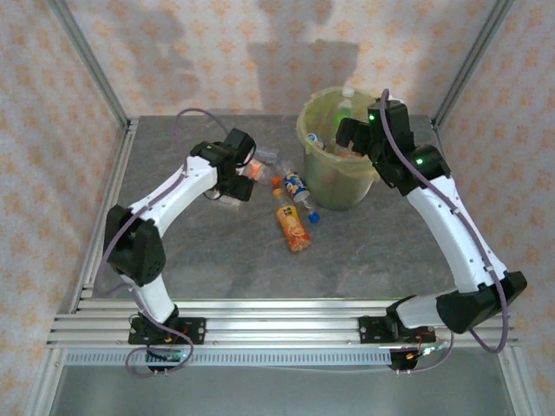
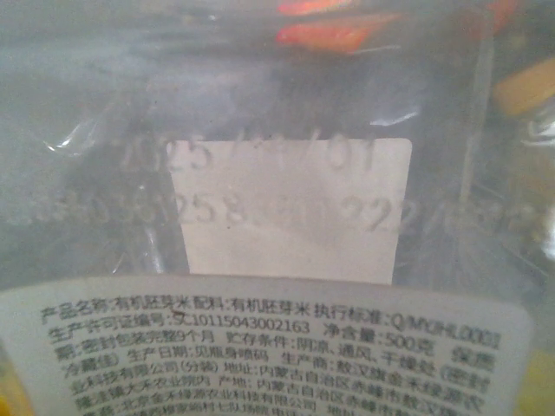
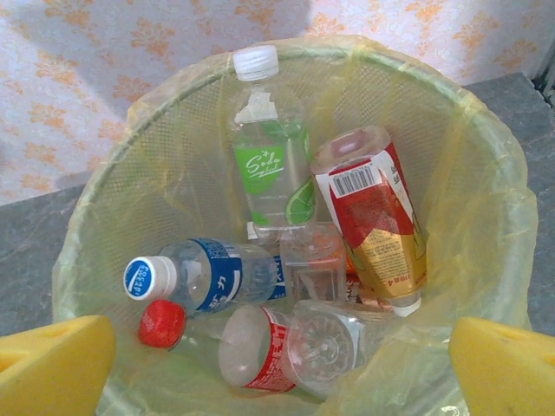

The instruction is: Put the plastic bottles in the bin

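Lens is right up against a clear plastic container (image 2: 104,173), creased and glary. Pale rectangular patch (image 2: 290,212) at centre with faint stamped digits (image 2: 217,212) running across it, mostly unreadable. White label (image 2: 260,347) with small black Chinese print spans 6 o'clock. Red-orange blur (image 2: 329,35) at 12, yellow blur (image 2: 525,87) at 2.

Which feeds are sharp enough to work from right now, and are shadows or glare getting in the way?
Top external: evenly lit and sharp, shadows fall on the back wall, not the bin. Left wrist: too close, the clear plastic is smeared, though the white label reads. Right wrist: crisp on the bottles in the bin, pads blurred at the corners.
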You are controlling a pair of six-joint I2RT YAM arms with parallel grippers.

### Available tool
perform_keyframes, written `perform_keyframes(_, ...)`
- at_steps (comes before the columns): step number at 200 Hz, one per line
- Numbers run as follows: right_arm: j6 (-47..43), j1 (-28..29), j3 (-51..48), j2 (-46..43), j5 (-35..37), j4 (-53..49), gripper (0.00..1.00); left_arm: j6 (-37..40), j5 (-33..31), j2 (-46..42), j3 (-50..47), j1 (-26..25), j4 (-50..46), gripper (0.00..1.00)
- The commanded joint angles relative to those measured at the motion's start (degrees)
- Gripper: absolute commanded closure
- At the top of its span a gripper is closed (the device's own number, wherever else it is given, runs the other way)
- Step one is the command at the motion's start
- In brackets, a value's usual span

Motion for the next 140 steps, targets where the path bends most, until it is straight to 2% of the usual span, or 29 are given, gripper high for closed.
perform_keyframes(1,1.0,0.5,-0.7,-2.4,-1.3,1.8,0.01,-0.6,-2.4,-3.3,5.9,-2.6,-0.4,0.38)
perform_keyframes(30,1.3,0.4,-1.3,-4.3,-1.3,2.5,0.01,0.6,-2.2,-3.2,15.9,-6.2,2.8,0.38)
perform_keyframes(58,1.6,0.4,-3.0,-7.1,0.5,3.1,0.01,2.3,0.2,0.7,26.8,-8.8,6.4,0.37)
perform_keyframes(140,3.1,0.4,-8.3,-15.3,6.8,3.1,0.01,11.7,3.7,24.8,62.3,-13.1,7.1,0.37)
